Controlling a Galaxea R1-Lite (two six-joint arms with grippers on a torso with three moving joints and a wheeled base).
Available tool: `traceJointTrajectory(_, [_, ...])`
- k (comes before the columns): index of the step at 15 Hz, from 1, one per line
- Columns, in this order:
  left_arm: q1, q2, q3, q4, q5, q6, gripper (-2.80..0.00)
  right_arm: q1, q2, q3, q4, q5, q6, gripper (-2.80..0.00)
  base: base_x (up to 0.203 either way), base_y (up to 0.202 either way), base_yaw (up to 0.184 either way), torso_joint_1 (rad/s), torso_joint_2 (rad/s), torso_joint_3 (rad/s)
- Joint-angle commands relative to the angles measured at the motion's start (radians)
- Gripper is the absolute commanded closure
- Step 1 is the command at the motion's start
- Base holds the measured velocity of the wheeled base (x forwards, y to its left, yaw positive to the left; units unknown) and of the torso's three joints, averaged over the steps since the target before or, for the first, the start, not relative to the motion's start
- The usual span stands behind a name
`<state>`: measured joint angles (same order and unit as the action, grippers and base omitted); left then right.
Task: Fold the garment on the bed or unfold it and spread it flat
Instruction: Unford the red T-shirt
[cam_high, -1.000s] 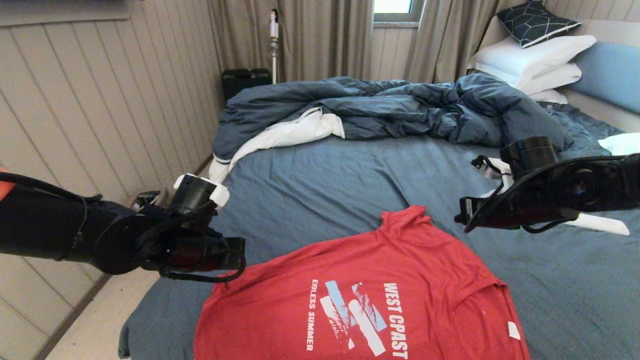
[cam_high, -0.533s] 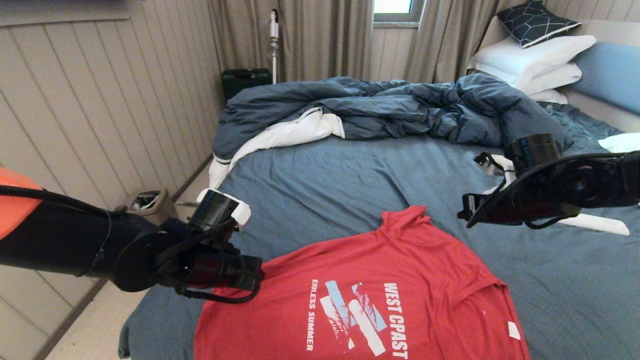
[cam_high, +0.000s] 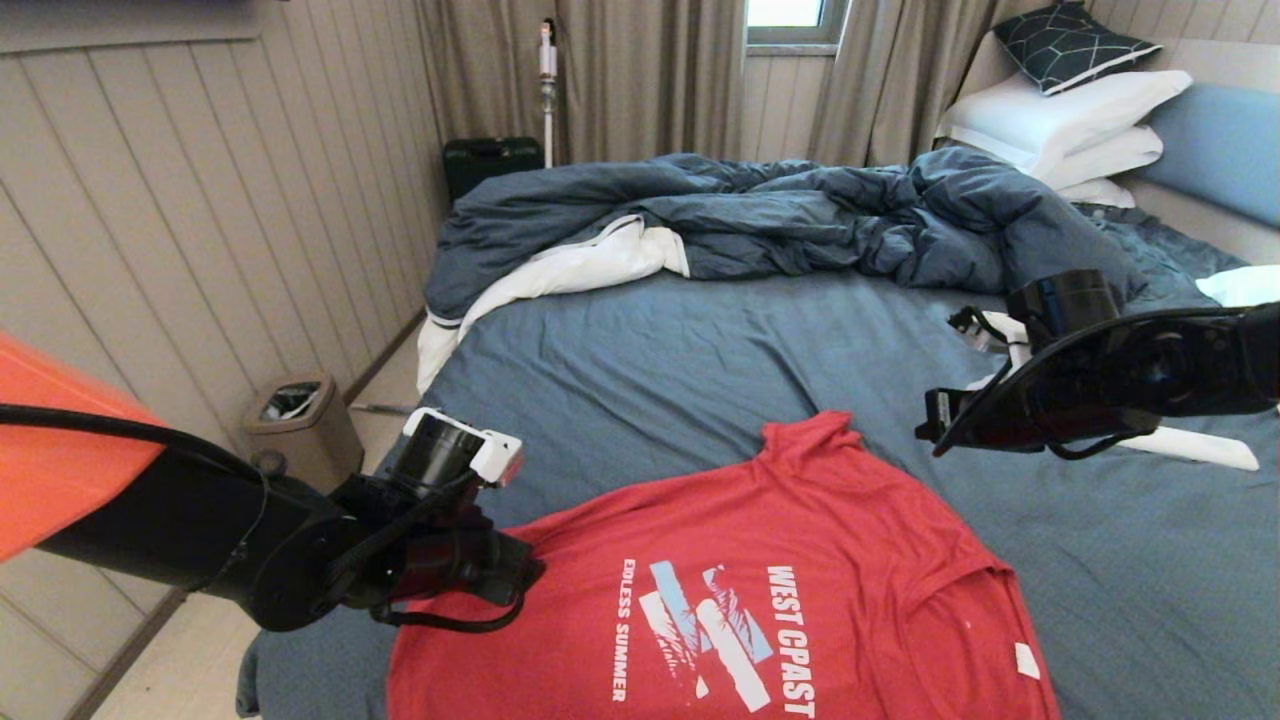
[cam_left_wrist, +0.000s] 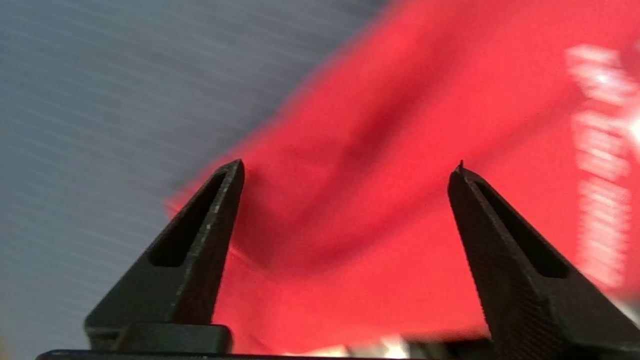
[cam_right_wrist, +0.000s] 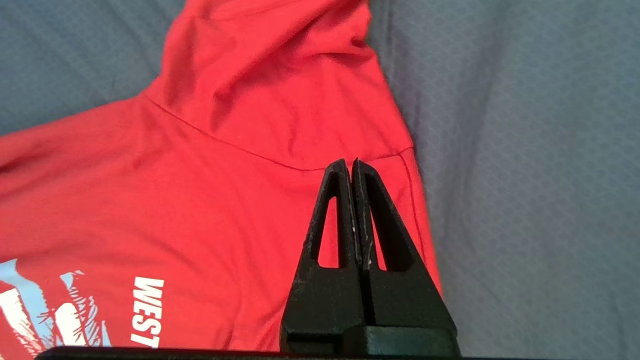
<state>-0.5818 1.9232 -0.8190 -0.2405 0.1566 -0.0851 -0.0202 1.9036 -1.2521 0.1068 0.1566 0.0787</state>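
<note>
The bed (cam_high: 700, 360) fills the head view, its slate-blue sheet mostly bare, with a rumpled dark duvet (cam_high: 760, 215) heaped toward twelve o'clock. The garment (cam_high: 720, 600), a red T-shirt, lies print-up at six o'clock on the sheet. The left gripper (cam_left_wrist: 350, 167) sits at eight o'clock over the shirt's corner, fingers spread wide around nothing. The right gripper (cam_right_wrist: 348, 162) hangs at three o'clock above the sleeve, fingers pressed together, empty.
</note>
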Motion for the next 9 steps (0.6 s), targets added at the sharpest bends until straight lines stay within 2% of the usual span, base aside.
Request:
traceJointTrajectory(1, [0.017,0.052,0.006,-0.032,0.022,0.02,-2.8,0.0,0.011,0.0,0.001,0.003,0.002,0.0,0.0,0.0,0.0,0.0,0.0,0.0])
traceJointTrajectory(4, [0.053,0.1,0.01,-0.134,0.062,0.087,-2.8,0.003,0.009,0.002,0.001,0.004,0.003,0.0,0.0,0.0,0.0,0.0,0.0,0.0])
traceJointTrajectory(6, [0.071,0.111,-0.003,-0.162,0.068,0.104,-2.8,0.005,0.008,0.003,0.001,0.004,0.003,0.0,0.0,0.0,0.0,0.0,0.0,0.0])
traceJointTrajectory(9, [0.092,0.16,-0.07,-0.201,0.14,0.109,-2.8,0.006,0.008,0.007,0.001,0.004,0.004,0.0,0.0,0.0,0.0,0.0,0.0,0.0])
